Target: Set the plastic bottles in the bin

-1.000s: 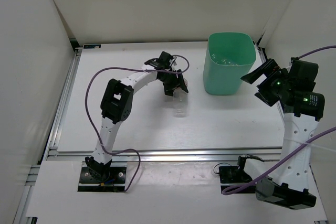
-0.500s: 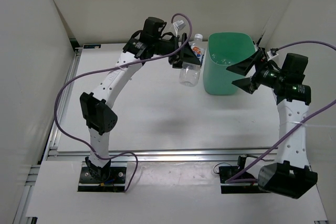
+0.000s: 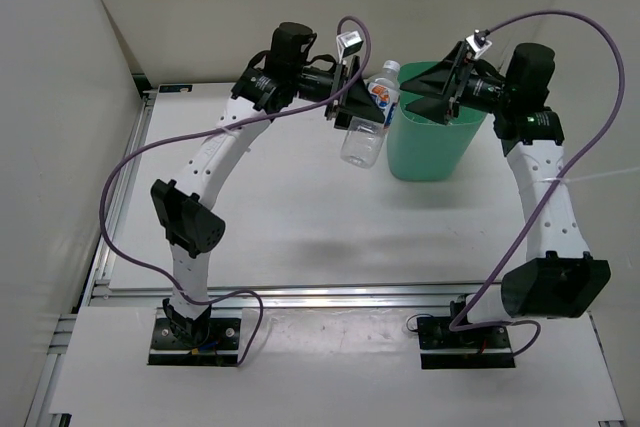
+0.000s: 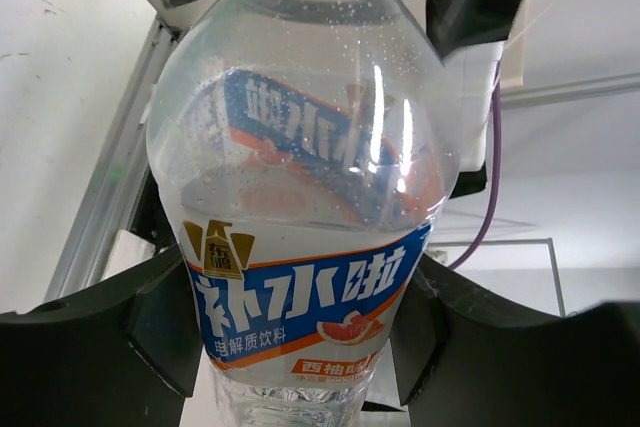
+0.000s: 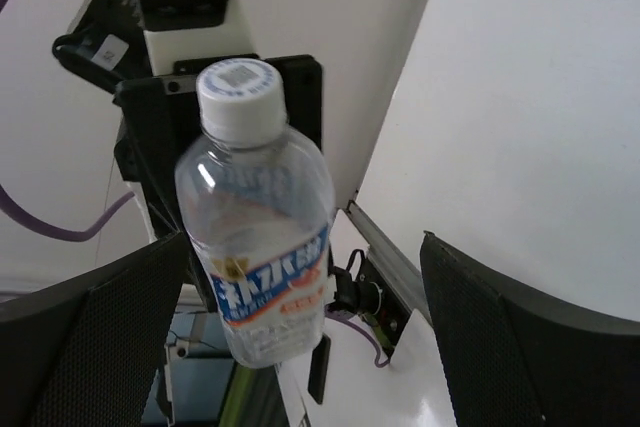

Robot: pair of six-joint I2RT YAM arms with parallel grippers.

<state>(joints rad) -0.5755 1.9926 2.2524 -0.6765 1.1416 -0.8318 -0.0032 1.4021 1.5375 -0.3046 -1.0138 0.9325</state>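
Observation:
My left gripper [image 3: 352, 107] is shut on a clear plastic bottle [image 3: 366, 117] with a blue-white label and a white cap, and holds it in the air just left of the bin's rim. In the left wrist view the bottle [image 4: 300, 197] fills the frame, with a black finger [image 4: 165, 322] pressed against each side. The mint-green bin [image 3: 440, 152] stands at the back right of the table. Above it my right gripper [image 3: 415, 93] stands wide open and faces the bottle [image 5: 262, 247], which shows between its fingers [image 5: 520, 347] untouched.
White walls close in the table at the back and on both sides. An aluminium rail [image 3: 330, 294] runs along the near edge. Purple cables [image 3: 130, 162] loop off both arms. My right arm hides much of the bin's inside.
My left gripper lifted the bottle off the table and carried it up and right to the bin's rim. My right arm rose and swung left over the bin, gripper still open.

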